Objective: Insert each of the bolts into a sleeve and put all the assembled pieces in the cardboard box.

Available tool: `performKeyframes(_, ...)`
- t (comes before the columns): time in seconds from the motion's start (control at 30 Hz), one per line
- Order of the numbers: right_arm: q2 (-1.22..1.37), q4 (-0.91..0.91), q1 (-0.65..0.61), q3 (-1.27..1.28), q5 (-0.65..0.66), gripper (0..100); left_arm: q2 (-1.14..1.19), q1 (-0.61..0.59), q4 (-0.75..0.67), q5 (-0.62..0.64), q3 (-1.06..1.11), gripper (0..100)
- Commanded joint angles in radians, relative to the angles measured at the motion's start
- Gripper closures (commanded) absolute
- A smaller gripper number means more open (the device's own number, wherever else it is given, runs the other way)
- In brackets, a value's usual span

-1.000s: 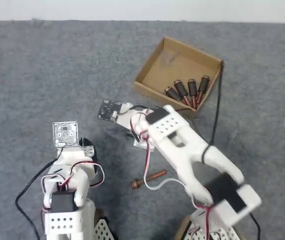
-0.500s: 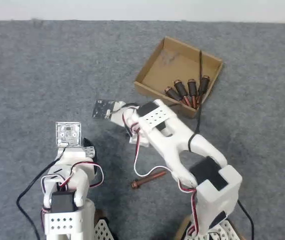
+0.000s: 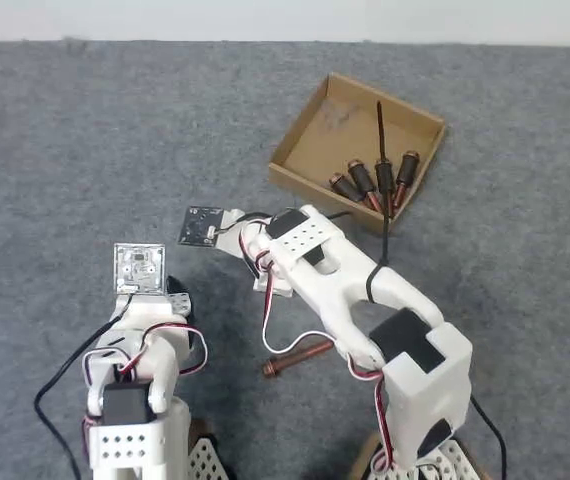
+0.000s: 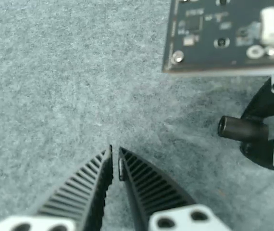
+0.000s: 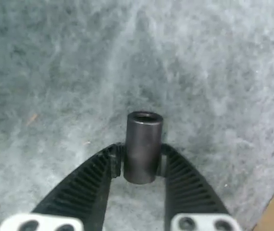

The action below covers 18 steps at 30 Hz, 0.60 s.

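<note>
High view shows grey felt (image 3: 85,130) meeting a white wall (image 3: 265,20), 4 assembled pieces (image 3: 375,180) in the cardboard box (image 3: 340,130), 1 bolt (image 3: 298,357) beside the right arm, the right gripper (image 5: 141,151) clamping a sleeve (image 5: 144,130), and the left gripper (image 4: 115,151) with jaws nearly touching.

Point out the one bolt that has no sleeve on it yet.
The bare copper bolt lying alone on the carpet, outside the cardboard box. The four bolts inside it each carry a dark sleeve.

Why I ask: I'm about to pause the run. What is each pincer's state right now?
Left pincer: closed, holding nothing.
Right pincer: closed on a black sleeve.
</note>
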Motion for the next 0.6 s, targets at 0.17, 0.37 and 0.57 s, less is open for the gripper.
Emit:
performKeyframes(0.17, -0.047, 0.028, 0.033, -0.072, -0.095, 99.1, -0.014, -0.003, -0.002, -0.012, -0.013, 98)
performKeyframes(0.37, -0.137, 0.091, 0.084, -0.094, -0.239, 99.1, -0.014, -0.003, -0.002, -0.012, -0.013, 98)
performKeyframes(0.57, -0.239, 0.168, 0.174, -0.091, -0.445, 99.1, -0.014, -0.003, -0.002, -0.012, -0.013, 98)
